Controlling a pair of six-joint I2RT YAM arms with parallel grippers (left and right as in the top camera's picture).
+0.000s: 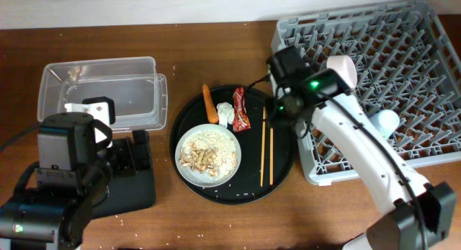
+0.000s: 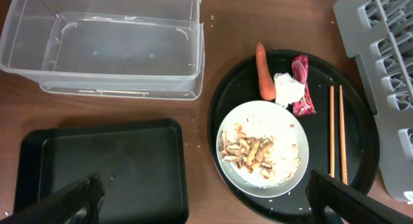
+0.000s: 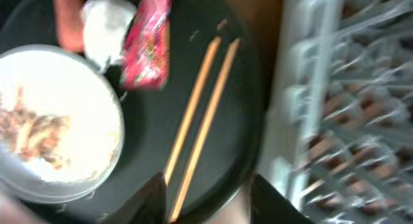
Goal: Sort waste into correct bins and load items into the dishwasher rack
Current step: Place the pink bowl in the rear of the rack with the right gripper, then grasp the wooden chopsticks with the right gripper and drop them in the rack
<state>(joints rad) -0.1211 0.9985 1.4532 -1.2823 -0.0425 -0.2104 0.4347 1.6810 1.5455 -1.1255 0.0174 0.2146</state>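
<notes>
Overhead — wooden table bears dishwasher rack; pale wall beyond.

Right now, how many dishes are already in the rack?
2: a pink-white bowl near the rack's left edge, a light-blue cup mid-rack. The right arm may hide more.

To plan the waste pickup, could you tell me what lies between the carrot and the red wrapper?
The crumpled white tissue sits between carrot and red wrapper, seen in the left wrist view.
</notes>
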